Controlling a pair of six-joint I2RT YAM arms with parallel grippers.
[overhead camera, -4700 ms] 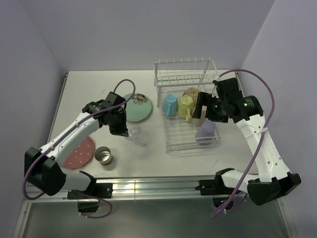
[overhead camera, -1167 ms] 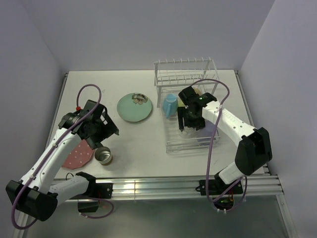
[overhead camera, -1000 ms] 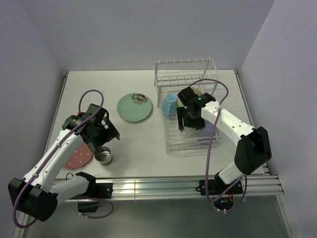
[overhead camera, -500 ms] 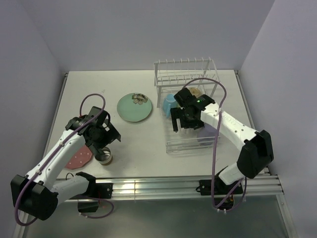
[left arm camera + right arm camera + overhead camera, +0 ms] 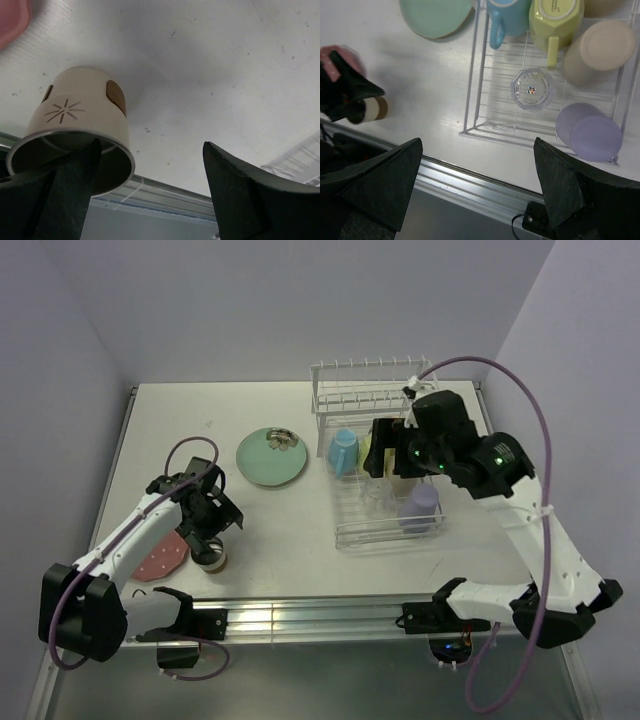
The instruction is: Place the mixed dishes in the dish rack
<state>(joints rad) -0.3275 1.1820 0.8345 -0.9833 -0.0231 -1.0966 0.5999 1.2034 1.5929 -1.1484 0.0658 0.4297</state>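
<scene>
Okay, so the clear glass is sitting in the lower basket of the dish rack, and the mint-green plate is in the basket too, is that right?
Not quite. The clear glass does sit in the lower basket of the dish rack, but the mint-green plate is not in the basket. It lies on the table outside the rack, to its left. The right wrist view shows this.

White arm links (image 5: pixel 135 535), black joints (image 5: pixel 480 455) and fingers (image 5: pixel 250 200), looping purple cables (image 5: pixel 470 361).

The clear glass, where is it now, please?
Top view, right side: the clear glass stands inside the dish rack, just in front of the yellow cup, left of the lavender cup.
</scene>
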